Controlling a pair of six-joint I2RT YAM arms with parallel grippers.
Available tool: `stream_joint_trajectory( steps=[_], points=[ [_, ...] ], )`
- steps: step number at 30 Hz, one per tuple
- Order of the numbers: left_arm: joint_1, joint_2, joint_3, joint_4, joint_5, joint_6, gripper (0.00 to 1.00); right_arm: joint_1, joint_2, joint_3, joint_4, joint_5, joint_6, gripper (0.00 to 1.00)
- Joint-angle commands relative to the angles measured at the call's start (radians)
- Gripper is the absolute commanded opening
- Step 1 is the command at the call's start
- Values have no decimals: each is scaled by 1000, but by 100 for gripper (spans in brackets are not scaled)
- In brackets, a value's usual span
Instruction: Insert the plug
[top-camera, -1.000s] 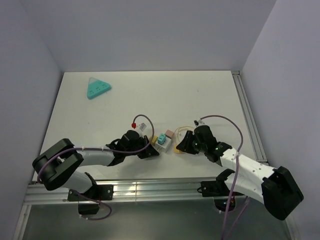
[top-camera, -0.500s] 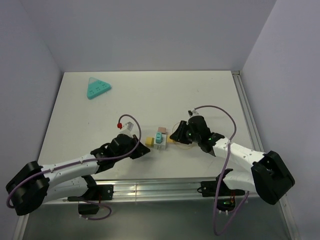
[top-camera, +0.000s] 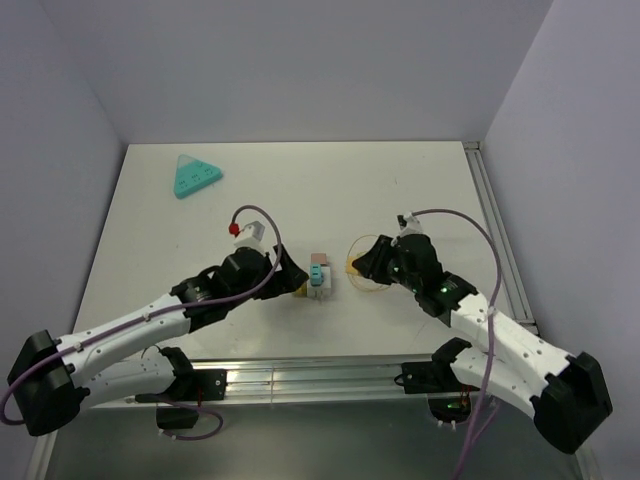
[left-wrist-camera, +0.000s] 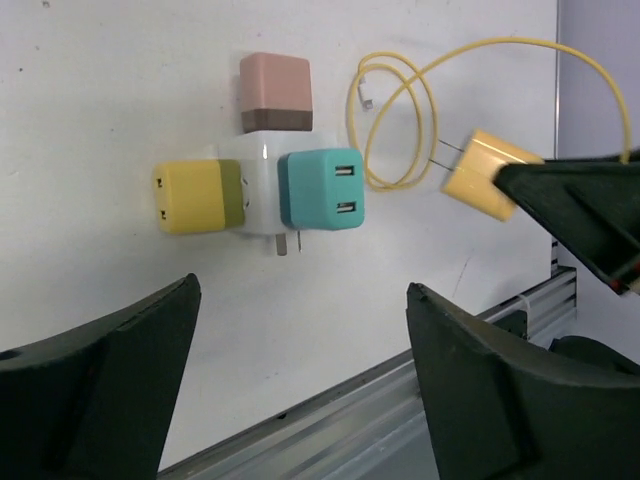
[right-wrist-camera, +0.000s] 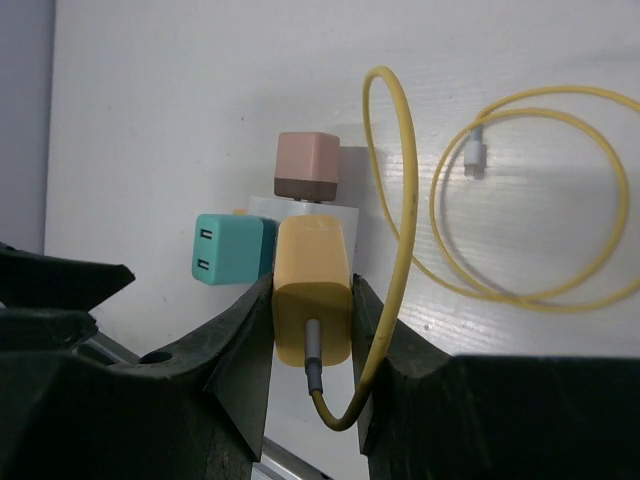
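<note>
Right wrist view: your right gripper (right-wrist-camera: 312, 292) is clamped narrow on the yellow plug (right-wrist-camera: 312, 268), its cable (right-wrist-camera: 402, 190) looping up and round over the table (right-wrist-camera: 150, 100). The adapter cube (right-wrist-camera: 305, 212) sits just beyond the plug, pink block (right-wrist-camera: 308, 165) on its far side, teal block (right-wrist-camera: 228, 250) to the left.

Left wrist view: your left gripper (left-wrist-camera: 300, 300) gapes wide, holding nothing. The cube lies between its fingers, further out, and the plug's prongs point at it without touching.

Top view: both arms reach inward, flanking the cube. A teal triangular strip (top-camera: 195, 177) lies well apart, far left.
</note>
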Motion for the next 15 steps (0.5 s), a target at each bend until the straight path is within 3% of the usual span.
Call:
stream_joint_trajectory(
  steps=[1,3,15],
  points=[
    [-8,74,121,-86,-26,71,90,-16,-119,-33,-106,101,30,0],
    [-8,103,150,-98,-18,83,99,-19,-185,-43,-146,117,47,0],
    [-18,480,467,-340,-21,108,99,-32,-317,-43,-268,206,35,0]
  ],
)
